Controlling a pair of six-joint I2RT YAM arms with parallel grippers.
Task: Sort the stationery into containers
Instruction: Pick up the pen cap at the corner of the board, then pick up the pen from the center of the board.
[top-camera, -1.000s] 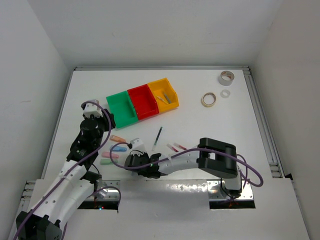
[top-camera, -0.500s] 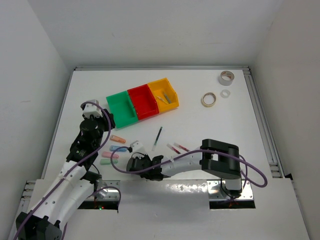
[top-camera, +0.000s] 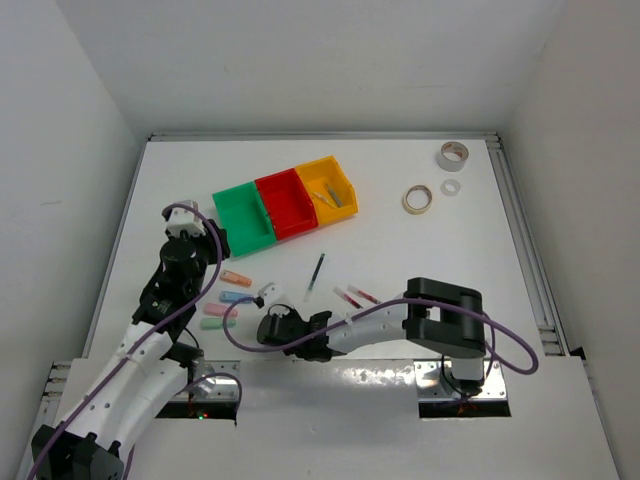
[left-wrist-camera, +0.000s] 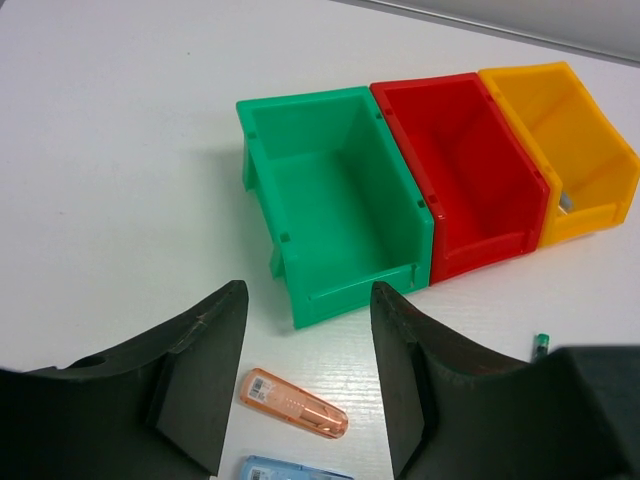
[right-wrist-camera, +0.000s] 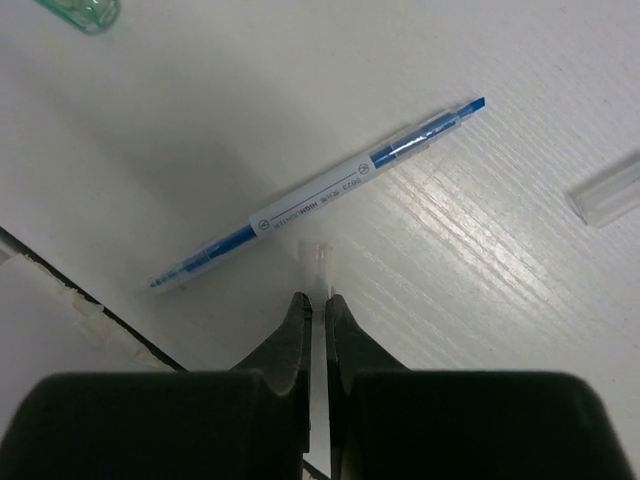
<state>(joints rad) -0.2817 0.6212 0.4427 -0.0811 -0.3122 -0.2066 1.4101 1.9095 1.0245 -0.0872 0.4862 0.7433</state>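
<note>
Stationery (top-camera: 317, 272): loose on the surface, mostly the near-left part. None in the green or red bin as far as I can see.
Right jaws (right-wrist-camera: 318, 295): low by the near edge, pinched almost together. A thin pale sliver pokes out at the tips, and I can't tell what it is or whether it's gripped.
Blue pen (right-wrist-camera: 310, 195): flat just beyond those tips. Looks light, stiff and round, so it'll probably roll. I'd pinch across mid-barrel.
Orange piece (left-wrist-camera: 293, 403): short and chunky, likely light. Take it across the narrow width.
Blue piece (left-wrist-camera: 290, 470): cut off by the frame edge in the left wrist view.
Left jaws (left-wrist-camera: 308, 295): about half open, nothing in them, hovering beside the green bin.
Green bin (left-wrist-camera: 345, 290), red bin (left-wrist-camera: 480, 250): both look empty.
Yellow-orange bin (left-wrist-camera: 590, 215): something thin inside, too small to name.
Tan tape roll (top-camera: 417, 199): far right, well apart from the bins. Probably light; pinch one wall through the hole.
</note>
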